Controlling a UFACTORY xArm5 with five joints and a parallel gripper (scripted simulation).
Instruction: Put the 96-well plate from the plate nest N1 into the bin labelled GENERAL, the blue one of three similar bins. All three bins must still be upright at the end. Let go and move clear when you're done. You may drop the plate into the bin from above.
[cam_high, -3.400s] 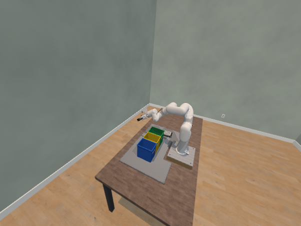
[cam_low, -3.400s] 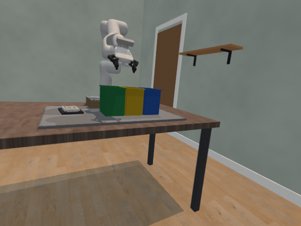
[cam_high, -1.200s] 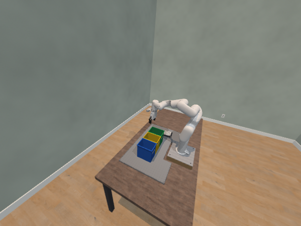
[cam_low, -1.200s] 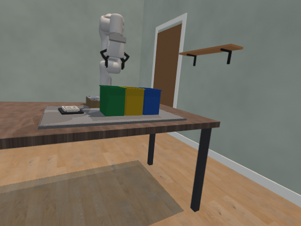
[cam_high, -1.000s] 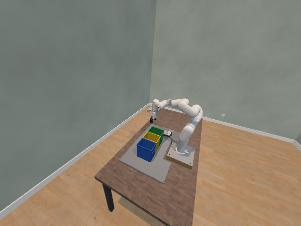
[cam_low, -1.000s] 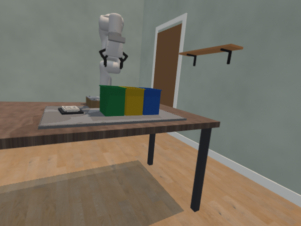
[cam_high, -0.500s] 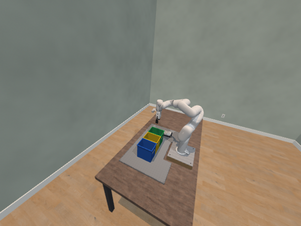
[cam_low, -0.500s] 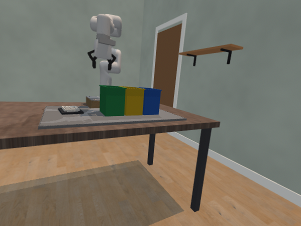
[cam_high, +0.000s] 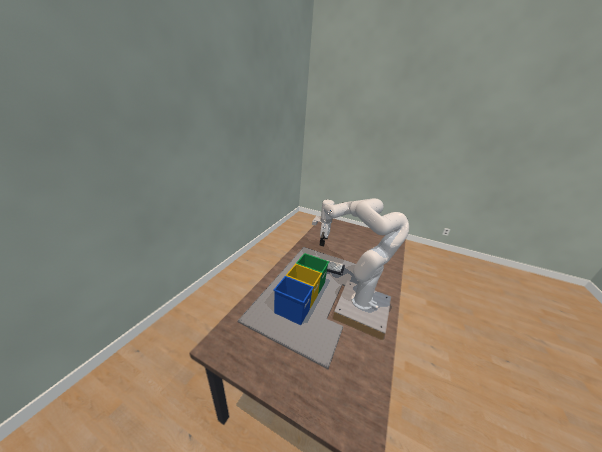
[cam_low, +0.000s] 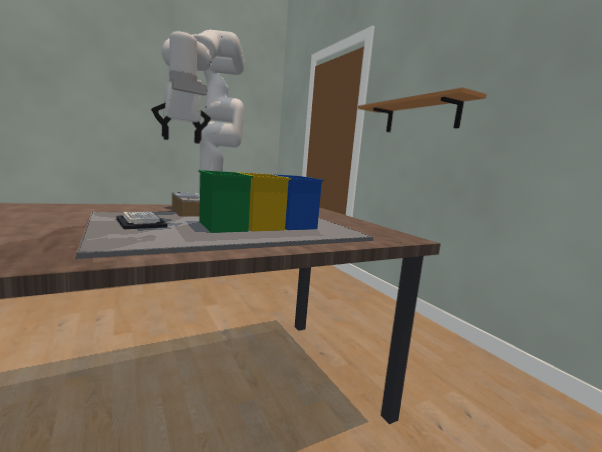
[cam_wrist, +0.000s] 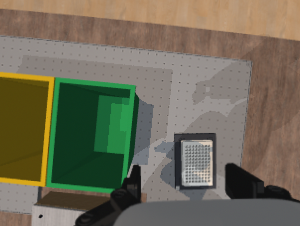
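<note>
White, dotted with wells, the plate (cam_wrist: 197, 163) lies in its dark nest (cam_wrist: 195, 140) on the bench (cam_low: 45, 225), beside the green bin (cam_wrist: 91, 138). The gripper (cam_low: 181, 125) hangs high, fingers wide apart, empty. Approach step: probably centre over the plate, then descend.

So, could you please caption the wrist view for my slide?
Open gripper above the 96-well plate in its nest, beside the green bin.
</note>
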